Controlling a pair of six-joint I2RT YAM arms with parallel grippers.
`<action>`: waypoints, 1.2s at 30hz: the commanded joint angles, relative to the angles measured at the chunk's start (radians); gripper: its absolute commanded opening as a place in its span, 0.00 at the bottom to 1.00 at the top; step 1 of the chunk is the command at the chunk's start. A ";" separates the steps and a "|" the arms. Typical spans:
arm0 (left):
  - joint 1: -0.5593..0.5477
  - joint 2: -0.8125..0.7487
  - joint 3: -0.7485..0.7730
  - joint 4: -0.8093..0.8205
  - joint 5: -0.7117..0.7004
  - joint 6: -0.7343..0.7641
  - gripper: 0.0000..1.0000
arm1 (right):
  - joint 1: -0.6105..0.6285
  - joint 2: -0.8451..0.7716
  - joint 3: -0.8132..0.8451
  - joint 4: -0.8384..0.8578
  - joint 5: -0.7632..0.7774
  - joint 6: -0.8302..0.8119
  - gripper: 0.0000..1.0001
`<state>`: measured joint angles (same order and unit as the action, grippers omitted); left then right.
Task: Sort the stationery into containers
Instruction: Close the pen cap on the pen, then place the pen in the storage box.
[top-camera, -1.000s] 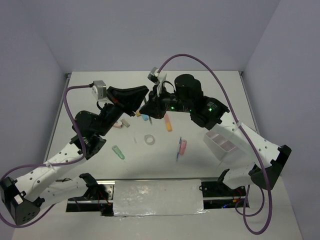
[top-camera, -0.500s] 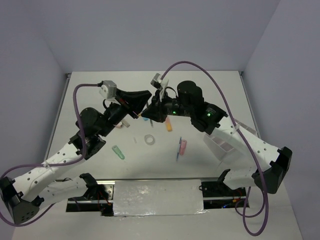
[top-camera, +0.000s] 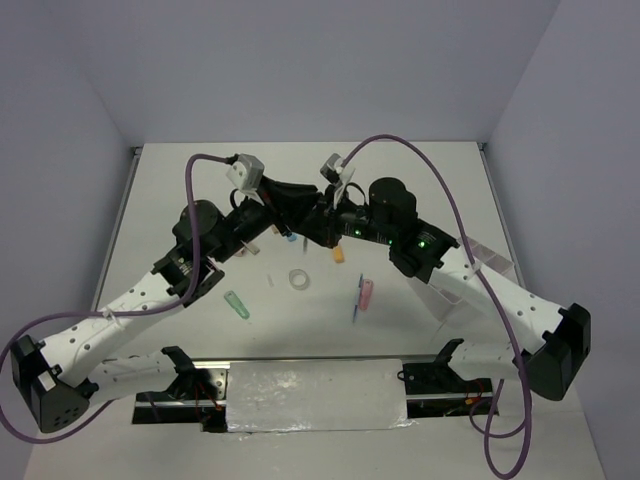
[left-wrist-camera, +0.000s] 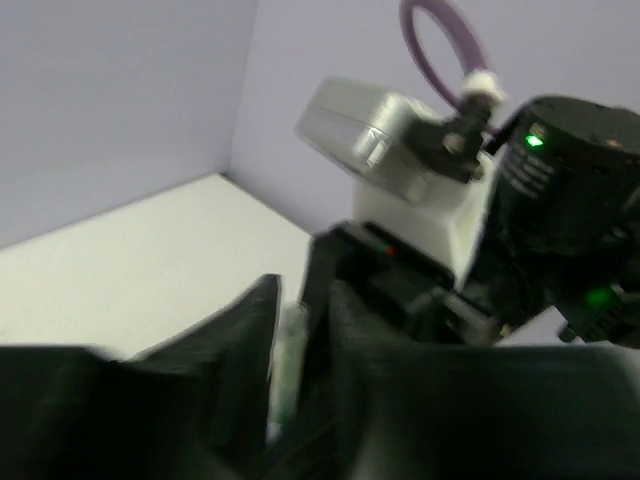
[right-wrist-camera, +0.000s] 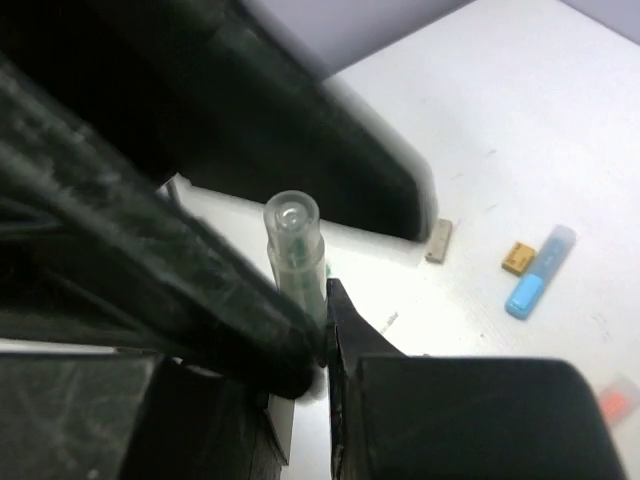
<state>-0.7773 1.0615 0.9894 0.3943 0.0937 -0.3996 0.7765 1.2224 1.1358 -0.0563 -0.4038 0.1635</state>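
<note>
left gripper (left-wrist-camera: 300, 310) above table centre, jaws narrow; whether it grips, i can't say. clear-capped pen (right-wrist-camera: 294, 250) sits clamped in right gripper (right-wrist-camera: 325, 330). likely a handover; next, carry it to the tray (top-camera: 497, 265) at 3 o'clock.

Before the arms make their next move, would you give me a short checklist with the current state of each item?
1. Right gripper holding the clear-capped marker: ok, the marker is clamped between its fingers in the right wrist view.
2. Left gripper clear of that marker: cannot tell, its view is blurred.
3. Room between the two grippers: not ok, they are right beside each other above the table.
4. White tray free to receive: cannot tell, the right arm hides part of it.
5. Table items sorted: not ok, the tape ring, pink marker and green marker lie loose on the table.
</note>
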 joint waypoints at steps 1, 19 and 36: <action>-0.074 -0.027 0.008 -0.104 0.178 -0.110 0.47 | -0.016 -0.026 -0.036 0.217 0.177 0.024 0.00; 0.042 -0.018 0.328 -0.820 -0.569 -0.377 0.99 | -0.177 -0.257 -0.315 0.150 0.517 0.045 0.00; 0.055 -0.060 0.094 -1.052 -0.611 -0.113 0.99 | -0.571 -0.466 -0.080 -0.658 1.359 0.347 0.00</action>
<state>-0.7277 1.0130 1.0702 -0.6651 -0.4870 -0.5629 0.2394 0.7883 1.0016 -0.5583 0.7822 0.4534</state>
